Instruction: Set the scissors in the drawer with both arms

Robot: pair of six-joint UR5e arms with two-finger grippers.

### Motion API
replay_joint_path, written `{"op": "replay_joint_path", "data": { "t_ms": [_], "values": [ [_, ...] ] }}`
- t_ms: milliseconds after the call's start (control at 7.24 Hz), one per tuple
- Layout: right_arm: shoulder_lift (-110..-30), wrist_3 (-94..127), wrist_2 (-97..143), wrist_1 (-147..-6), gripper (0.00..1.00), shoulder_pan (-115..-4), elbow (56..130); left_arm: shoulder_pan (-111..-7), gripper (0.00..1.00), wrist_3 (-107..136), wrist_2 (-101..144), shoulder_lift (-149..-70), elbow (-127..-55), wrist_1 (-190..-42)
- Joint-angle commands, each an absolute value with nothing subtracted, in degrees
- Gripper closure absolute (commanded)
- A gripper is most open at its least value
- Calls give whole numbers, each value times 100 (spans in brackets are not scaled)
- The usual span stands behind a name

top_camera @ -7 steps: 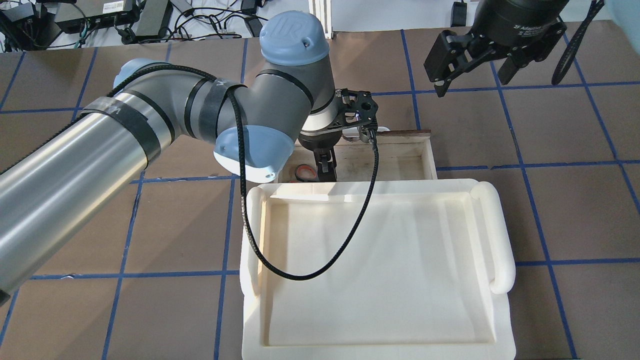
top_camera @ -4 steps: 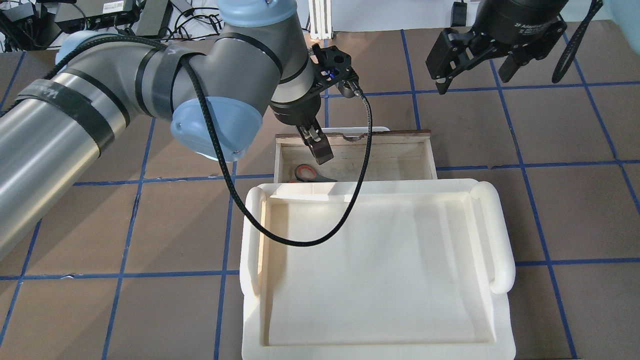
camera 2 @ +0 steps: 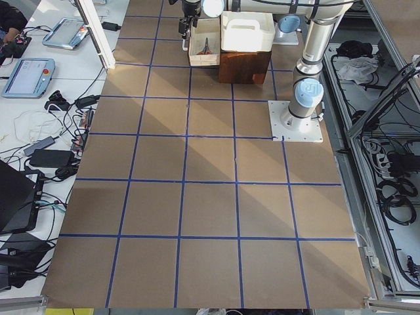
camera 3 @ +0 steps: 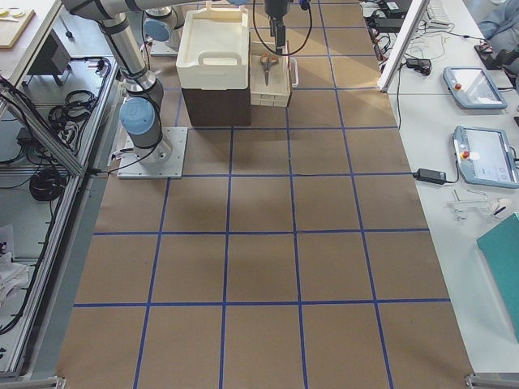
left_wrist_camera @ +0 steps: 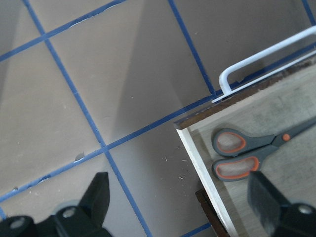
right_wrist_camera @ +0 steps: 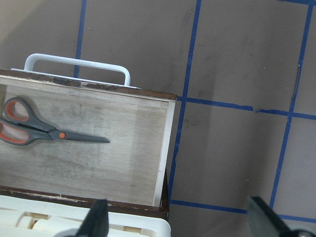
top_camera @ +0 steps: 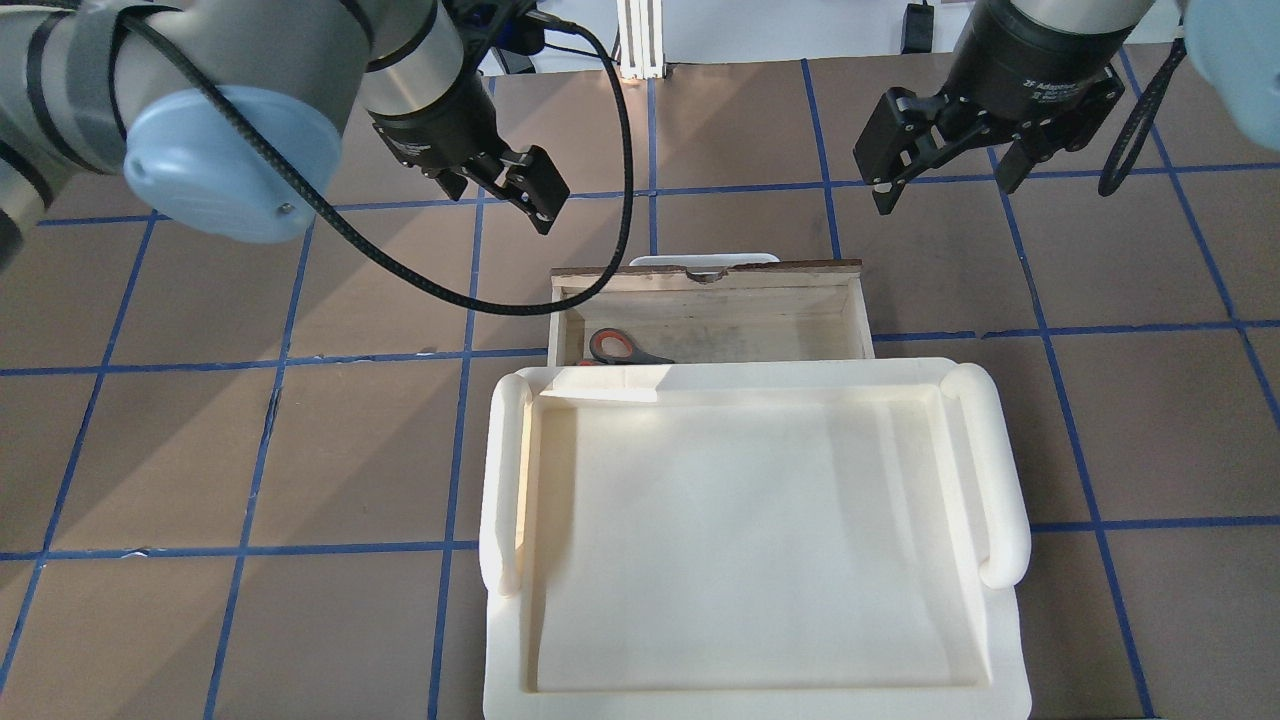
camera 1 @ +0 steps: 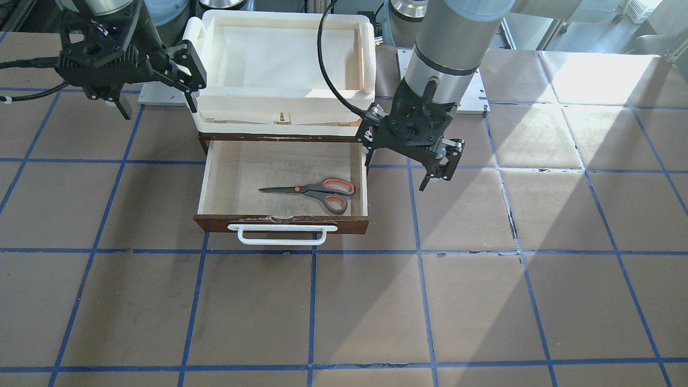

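Sitting nearest the robot in the overhead view, the cream-white tray (top_camera: 750, 540) rests on top of a dark cabinet (camera 3: 215, 105), and its far rim overhangs the rear of the drawer (top_camera: 770, 335). The drawer is pulled out away from the robot. The scissors (camera 1: 317, 190) lie flat on its pale wood floor with the blades shut. Their orange-lined loops sit close to the wall on the robot's left, and the blades point toward the robot's right. The white bar handle (camera 1: 282, 235) is on the dark front, the part farthest from the robot.

Farther out, both pincers hang above the brown table (top_camera: 200, 450), touching nothing. The left gripper (top_camera: 500, 205) is off the drawer's left side, its fingers spread wide with nothing between them. The right gripper (top_camera: 943, 190) is off the drawer's right side, spread just as wide and holding nothing.

From overhead, the tray's rim hides the scissors' nearer loop and most of the blades, so only one loop and a stub of blade show. Each wrist camera catches only its own fingertips at the bottom edge. In the side views the grippers are too small to judge.
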State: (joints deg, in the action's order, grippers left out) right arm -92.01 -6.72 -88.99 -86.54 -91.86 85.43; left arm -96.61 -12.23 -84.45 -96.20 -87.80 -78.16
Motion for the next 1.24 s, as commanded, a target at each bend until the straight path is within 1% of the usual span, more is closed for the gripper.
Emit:
{"op": "replay_joint_path", "data": {
  "t_ms": [0, 414, 1105],
  "values": [
    [-9220, -642, -8982, -8771, 0, -9220, 8569, -8915, 0, -677, -8490, -9432, -8780, -7954],
    [-9211, -615, -9159, -8736, 0, -9228, 8569, -8483, 0, -677, -8833, -9369, -8886, -8338],
    [-9220, -615, -9158, -8728, 0, -9220, 8578, -8525, 0, -363, -8921, -9106, -8912, -8789]
  ]
}}
